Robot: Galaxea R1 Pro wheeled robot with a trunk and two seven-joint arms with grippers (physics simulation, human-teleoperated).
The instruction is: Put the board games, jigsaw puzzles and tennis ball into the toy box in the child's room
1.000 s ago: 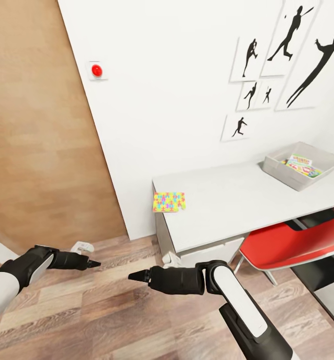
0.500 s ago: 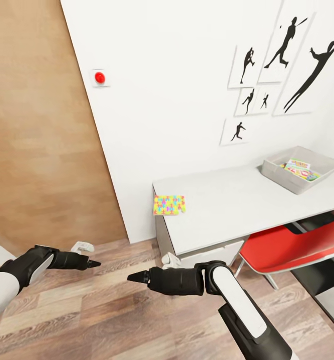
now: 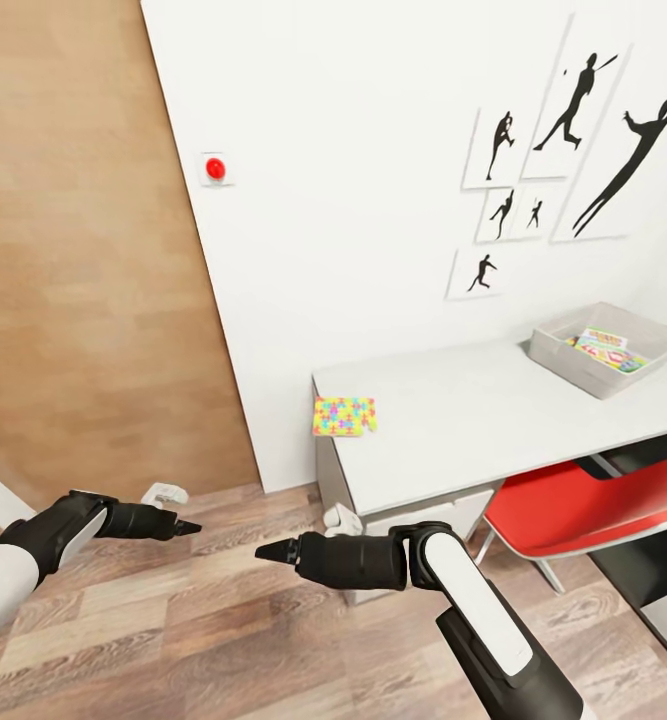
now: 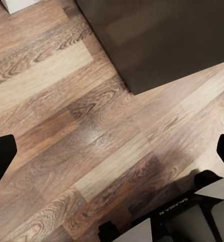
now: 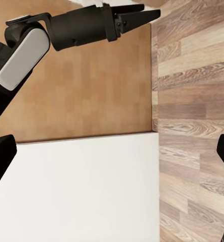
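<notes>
Puzzle [image 3: 344, 416] lies at the worktop's [image 3: 473, 420] near end, bin [image 3: 563, 352] beyond. The left tool [image 3: 178, 527] and right tool [image 3: 273, 550], spread and empty, ride low, likely for driving.

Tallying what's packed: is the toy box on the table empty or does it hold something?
Not empty: the toy box on the table holds colourful printed flat items; which toys, cannot tell.

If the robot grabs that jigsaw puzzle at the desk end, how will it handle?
The jigsaw puzzle looks thin and flat, so probably light but hard to pinch from above. It overhangs the table edge, so a push may drop it; that edge could offer grip.
</notes>
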